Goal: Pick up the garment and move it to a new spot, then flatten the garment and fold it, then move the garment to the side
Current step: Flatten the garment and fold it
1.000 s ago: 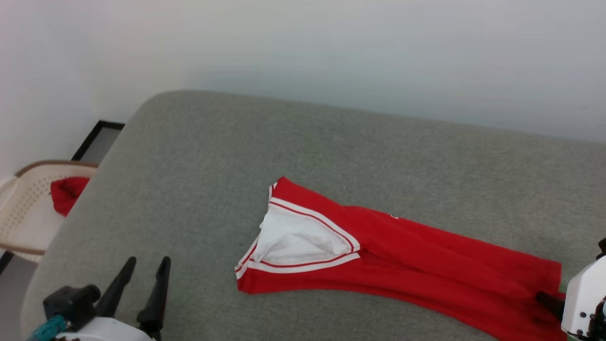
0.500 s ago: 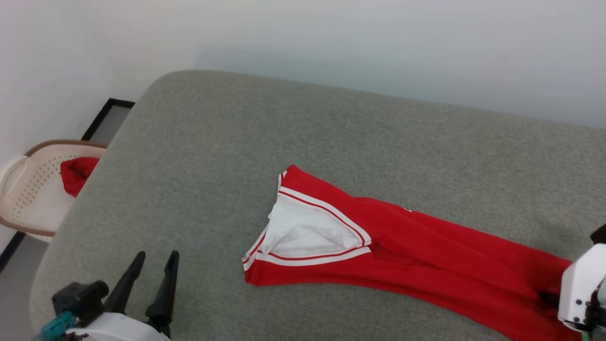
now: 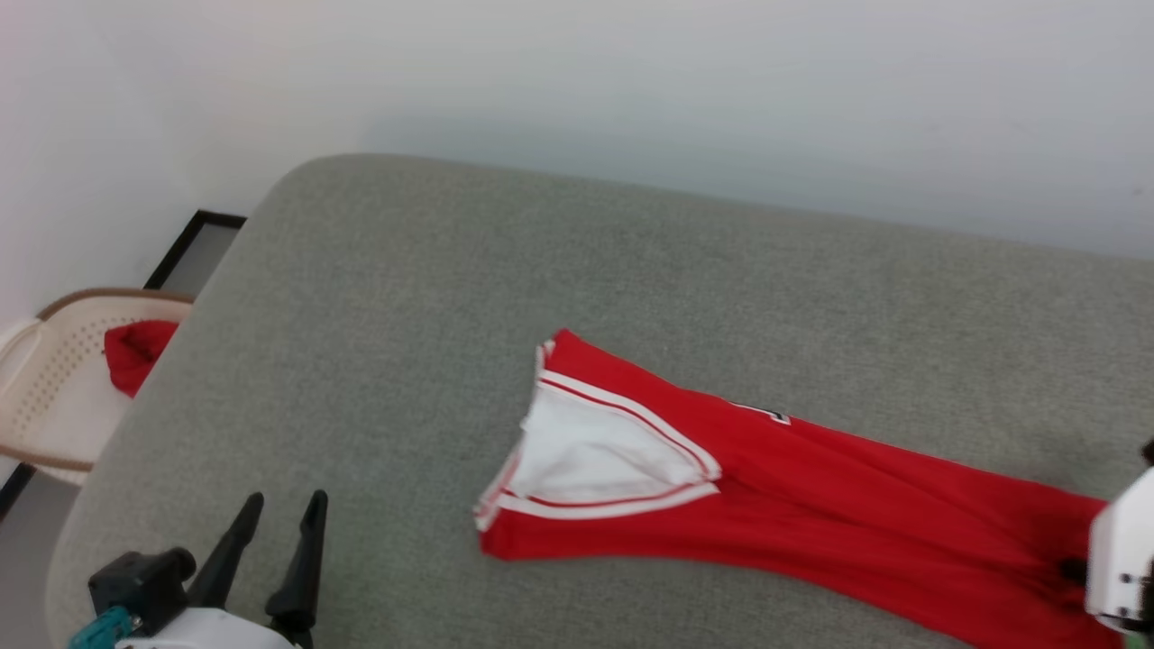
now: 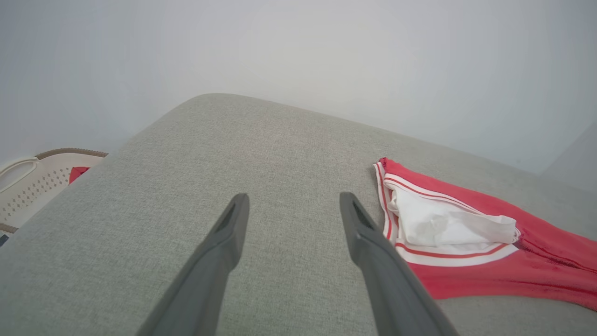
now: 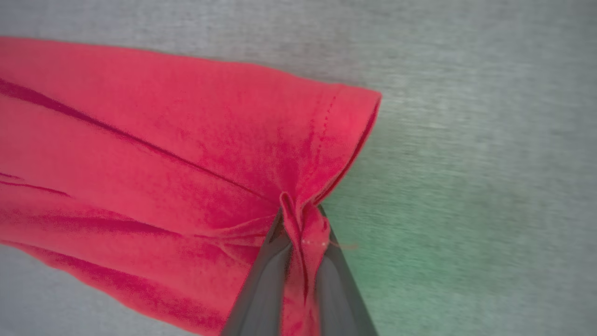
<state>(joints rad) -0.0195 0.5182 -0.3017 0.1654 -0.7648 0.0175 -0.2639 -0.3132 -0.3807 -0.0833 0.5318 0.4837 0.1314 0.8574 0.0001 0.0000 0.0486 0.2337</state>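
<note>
The garment [image 3: 811, 505], a red jersey with a white sleeve and white-striped trim, lies bunched in a long strip across the grey cushioned surface [image 3: 559, 297]. Its sleeve end [image 4: 447, 228] points left and its hem reaches the right edge. My right gripper [image 5: 301, 224] is shut on a pinched fold of the garment's hem [image 5: 303, 233]; in the head view its white wrist [image 3: 1118, 563] sits over that end. My left gripper [image 3: 275, 518] hovers open at the lower left, well clear of the garment, nothing between its fingers [image 4: 228, 233].
A cream perforated basket [image 3: 54, 397] stands on the floor left of the surface, holding another red cloth [image 3: 135, 351]. A pale wall runs behind. The surface's rounded left corner [image 3: 297, 180] drops off toward the basket.
My right gripper has closed on the garment's hem. The garment has slid slightly to the right. The head camera has shifted a little; the left gripper stays open.
</note>
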